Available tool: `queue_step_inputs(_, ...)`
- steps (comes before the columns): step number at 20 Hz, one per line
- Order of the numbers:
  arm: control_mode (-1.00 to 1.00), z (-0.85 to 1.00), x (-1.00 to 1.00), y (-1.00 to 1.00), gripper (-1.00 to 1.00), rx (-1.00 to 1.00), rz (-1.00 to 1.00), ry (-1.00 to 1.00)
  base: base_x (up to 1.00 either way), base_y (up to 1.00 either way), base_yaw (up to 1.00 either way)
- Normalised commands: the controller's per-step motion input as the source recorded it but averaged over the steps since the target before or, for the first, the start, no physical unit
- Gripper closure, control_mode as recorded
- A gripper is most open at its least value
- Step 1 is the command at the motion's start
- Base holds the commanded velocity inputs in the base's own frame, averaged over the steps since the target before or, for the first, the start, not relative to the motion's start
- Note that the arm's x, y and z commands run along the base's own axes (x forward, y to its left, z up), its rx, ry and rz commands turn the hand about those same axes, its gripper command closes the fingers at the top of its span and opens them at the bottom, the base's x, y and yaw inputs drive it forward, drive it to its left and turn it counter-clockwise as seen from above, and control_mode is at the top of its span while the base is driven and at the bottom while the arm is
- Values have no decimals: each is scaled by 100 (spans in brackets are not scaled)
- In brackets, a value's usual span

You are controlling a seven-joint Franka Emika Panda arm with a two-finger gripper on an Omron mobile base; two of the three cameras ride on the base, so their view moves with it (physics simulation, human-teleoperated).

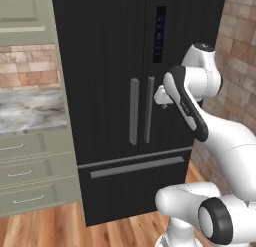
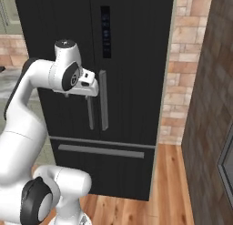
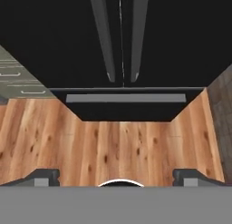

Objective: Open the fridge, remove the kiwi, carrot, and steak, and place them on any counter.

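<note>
My gripper (image 3: 116,175) stood with its jaws spread wide and nothing between them; in the hand view the two dark fingertips (image 3: 43,177) rose far apart at the lower edge, aimed down over the wood plank floor (image 3: 118,146) in front of the fridge (image 3: 59,37). In the left base view my hand (image 1: 162,96) hung just right of the two grey bar handles (image 1: 141,111), close to the right door but, as far as could be judged, not touching it. In the right base view the same hand (image 2: 86,86) sat just left of those handles (image 2: 103,100), level with their upper ends.

The fridge (image 1: 110,66) was shut: both upper doors met at the centre seam, and the lower drawer with its long horizontal grey handle (image 1: 137,167) was closed. A dark display panel (image 1: 160,33) ran down the right door above the handles. The kiwi, carrot and steak could not be seen behind the closed doors.

To the left of the fridge lay the grey-white marbled counter (image 1: 30,111) over sage-green drawers (image 1: 35,173) with silver pulls. To the right rose a brick wall (image 2: 182,69).
</note>
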Motion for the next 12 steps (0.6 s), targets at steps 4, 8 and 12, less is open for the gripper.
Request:
queue_step_inputs(4, -100, -51, 1, -5, -100, 21, 0, -60, 0, 0, 0)
queue_step_inputs(8, -100, -26, 35, 0, -100, 23, -3, -27, 0, 0, 0)
queue_step_inputs(12, -100, -3, 59, 0, -100, 12, -11, 10, 0, 0, 0)
